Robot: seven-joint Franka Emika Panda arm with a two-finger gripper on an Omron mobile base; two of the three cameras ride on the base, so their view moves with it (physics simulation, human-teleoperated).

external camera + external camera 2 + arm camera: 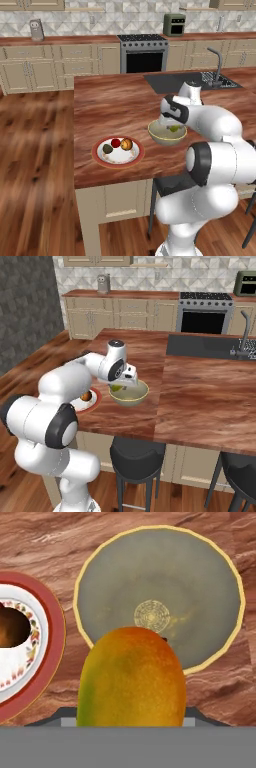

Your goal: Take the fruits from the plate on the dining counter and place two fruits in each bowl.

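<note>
- A kitchen with cream cupboards and a steel stove [144,52] is sitting behind the big red-brown dining counter [115,107], which has a black sink [175,82] set into it.
- On the counter, the red-rimmed plate [136,156] is lying just beside the olive yellow-green bowl [159,137].
- Three fruits are waiting on the plate: a dark green-brown oval fruit [107,148], a small red fruit [115,143] and an orange-brown fruit [126,144].
- The gripper [121,387] is hanging over the bowl with its fingers squeezing the yellow-green fruit [132,679], which is blocking the fingertips in the hand view.
- That bowl is looking empty inside, so I think this is the first fruit going in.
- The fruit is looking smooth and rounded, so it is probably a bit slippery and could roll out of a weak grip.
- It is likely light, with firm skin and a soft inside, so too hard a squeeze could bruise it.
- The best place to hold it is across its fat middle, where both fingers are getting flat contact.
- Dropping it from low is safest, so it is not bouncing out of the bowl.
</note>
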